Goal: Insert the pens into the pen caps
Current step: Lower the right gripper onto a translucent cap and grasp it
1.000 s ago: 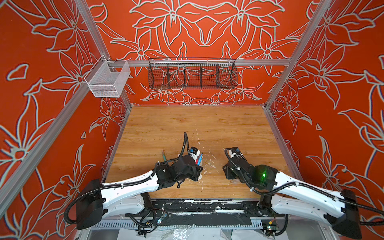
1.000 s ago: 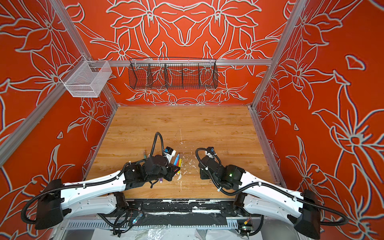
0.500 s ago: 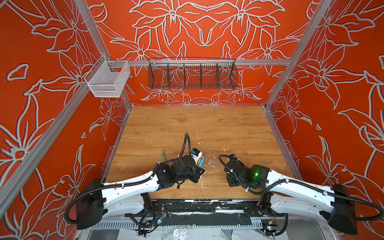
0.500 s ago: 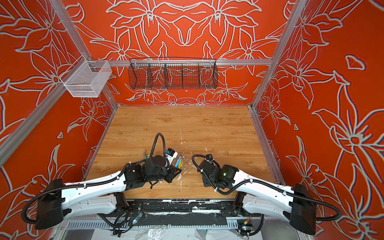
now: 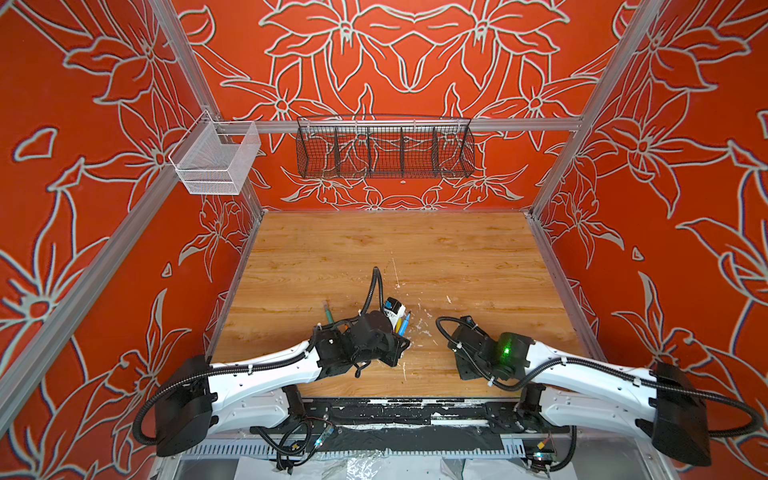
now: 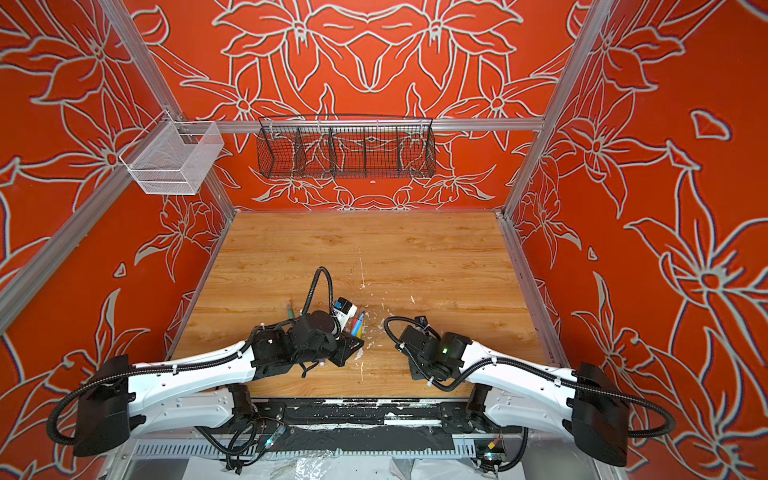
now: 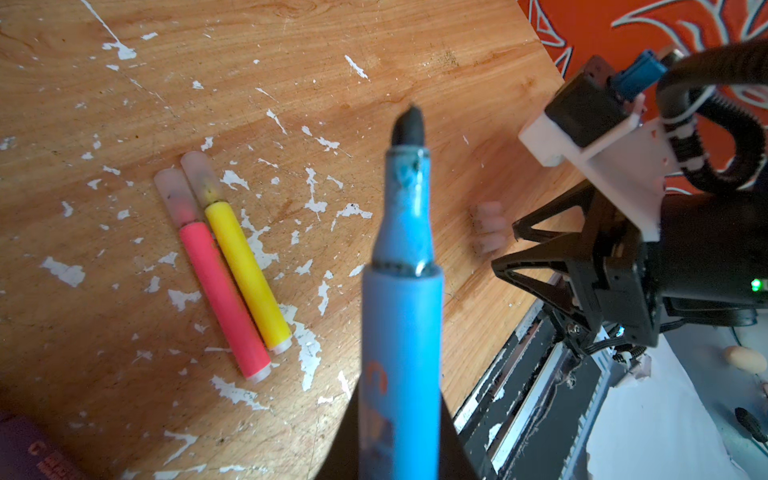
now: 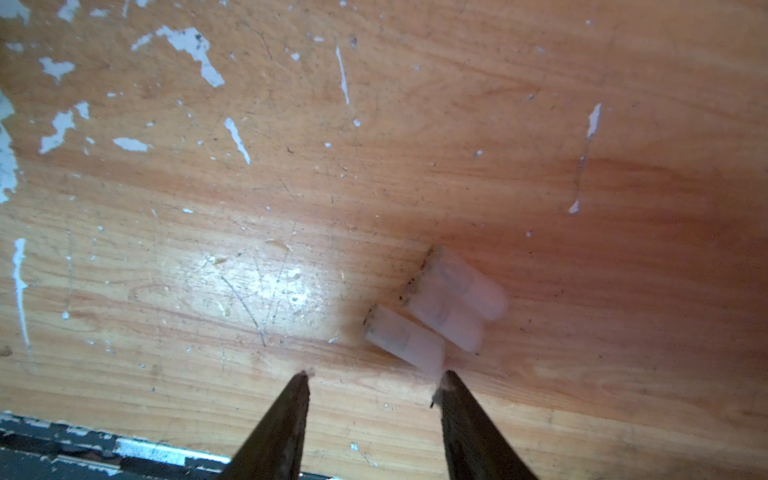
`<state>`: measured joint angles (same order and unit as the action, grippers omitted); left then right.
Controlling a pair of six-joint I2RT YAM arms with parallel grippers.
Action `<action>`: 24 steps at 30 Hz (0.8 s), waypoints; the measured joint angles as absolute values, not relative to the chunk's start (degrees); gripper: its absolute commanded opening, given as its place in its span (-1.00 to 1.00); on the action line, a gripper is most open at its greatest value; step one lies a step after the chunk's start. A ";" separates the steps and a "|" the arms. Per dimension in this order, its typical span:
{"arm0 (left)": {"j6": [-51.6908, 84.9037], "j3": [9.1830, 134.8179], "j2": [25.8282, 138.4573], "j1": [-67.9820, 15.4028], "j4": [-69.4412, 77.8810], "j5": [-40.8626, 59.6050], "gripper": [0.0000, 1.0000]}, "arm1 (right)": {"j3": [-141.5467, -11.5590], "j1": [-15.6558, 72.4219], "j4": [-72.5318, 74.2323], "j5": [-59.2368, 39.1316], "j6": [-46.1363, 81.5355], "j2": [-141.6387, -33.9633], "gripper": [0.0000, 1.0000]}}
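Note:
In the left wrist view my left gripper point(image 7: 401, 403) is shut on a blue pen point(image 7: 401, 316). The pen is uncapped and its dark tip point(image 7: 409, 129) points away from the camera. A pink-red pen point(image 7: 224, 299) and a yellow pen point(image 7: 247, 274) lie side by side on the table, each with a clear cap on. Three loose pen caps point(image 8: 440, 311) lie together on the wood. My right gripper point(image 8: 374, 378) stands open just short of them, one fingertip point(image 8: 446, 380) almost at the nearest cap point(image 8: 403, 340). A green pen point(image 5: 328, 312) lies left of the left wrist.
The table's front edge with its black rail point(image 8: 83, 449) runs close behind the right fingers. A purple pen point(image 7: 25, 453) shows at a corner of the left wrist view. White flecks point(image 7: 311, 199) dot the wood. A wire basket point(image 5: 384, 151) and a mesh bin point(image 5: 214, 160) hang on the walls.
My right arm has moved toward the table's front edge and its jaws have opened wider. The left arm has held almost still with the blue pen.

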<state>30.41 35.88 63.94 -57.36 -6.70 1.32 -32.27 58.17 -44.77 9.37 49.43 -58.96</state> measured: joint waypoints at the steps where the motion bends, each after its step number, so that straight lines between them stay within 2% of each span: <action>1: 30.41 35.88 64.01 -57.36 -6.68 1.34 -1.00 | -31.70 58.13 -44.64 9.04 49.78 -58.70 0.18; 13: 30.41 35.88 64.31 -57.36 -6.31 1.39 -1.00 | -28.14 58.08 -40.49 6.00 52.49 -61.84 0.23; 24: 30.52 35.88 62.50 -57.36 -7.68 -0.99 -1.00 | -33.61 58.08 -33.54 6.07 51.55 -72.29 0.11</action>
